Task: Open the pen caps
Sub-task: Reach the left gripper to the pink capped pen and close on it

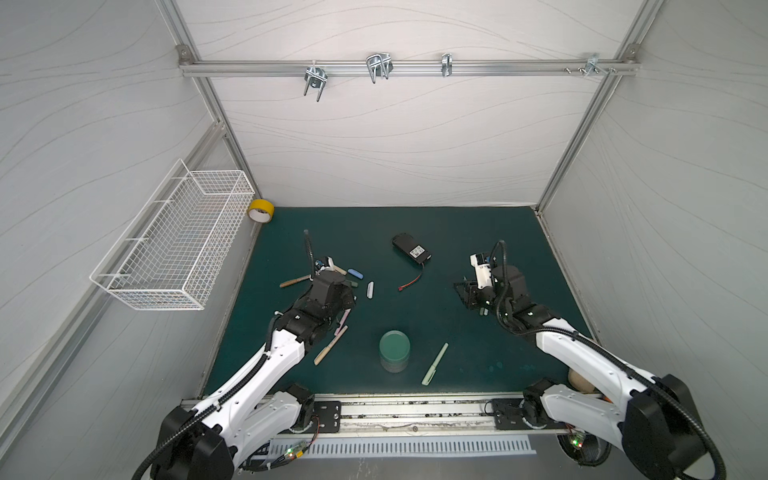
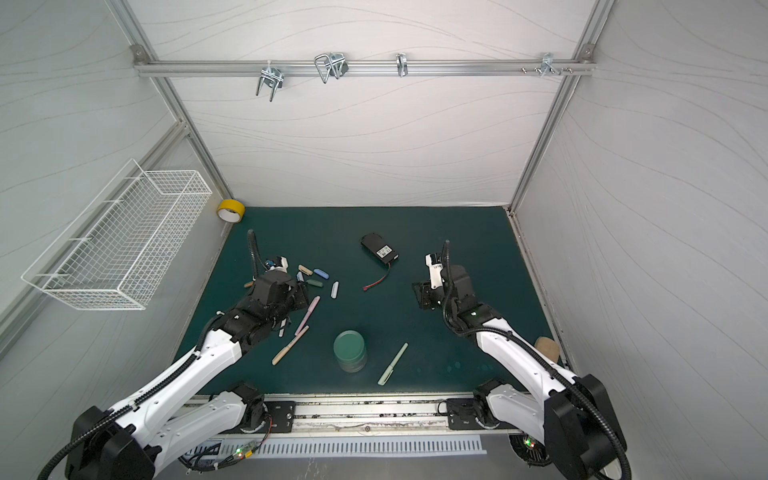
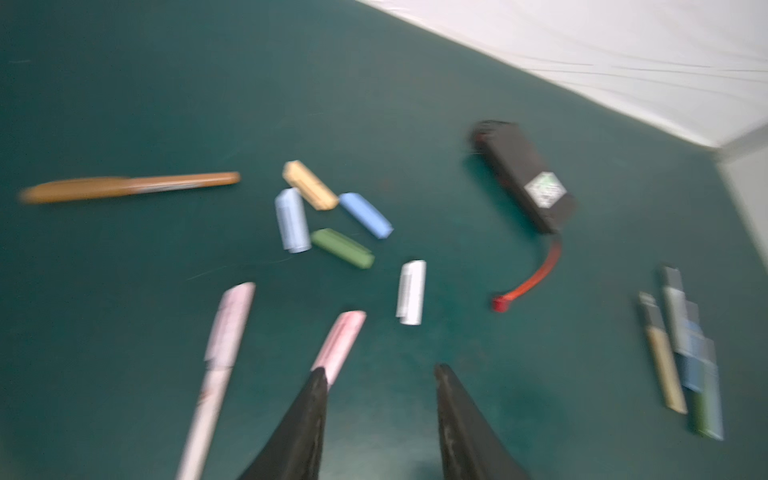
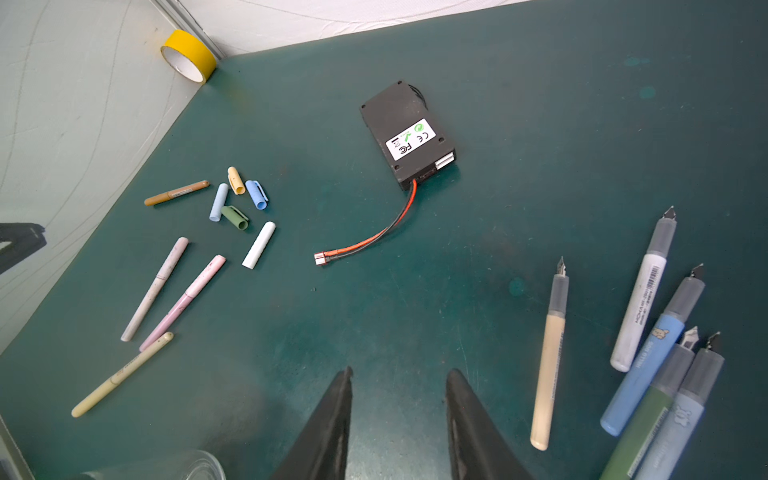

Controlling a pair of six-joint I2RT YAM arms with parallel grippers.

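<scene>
Several loose pen caps lie together on the green mat: tan (image 3: pixel 309 185), pale blue (image 3: pixel 292 220), blue (image 3: pixel 365 215), green (image 3: pixel 343 248) and white (image 3: pixel 411 292). My left gripper (image 3: pixel 378 372) hangs open just short of them, with nothing between its fingers. A capped pink pen (image 3: pixel 338 343) runs out from behind one fingertip, outside the gap. A paler pink pen (image 3: pixel 216 374) and a brown pen (image 3: pixel 129 187) lie nearby. My right gripper (image 4: pixel 399 374) is open and empty over bare mat. Beside it lie several uncapped pens (image 4: pixel 548 361). This left wrist view is blurred.
A black battery pack (image 1: pixel 411 249) with a red wire lies mid-table. A round green-lidded jar (image 1: pixel 395 351) stands near the front, with a capped green pen (image 1: pixel 435 364) beside it. Yellow tape (image 1: pixel 260 210) sits in the back left corner. A wire basket (image 1: pixel 174 245) hangs on the left wall.
</scene>
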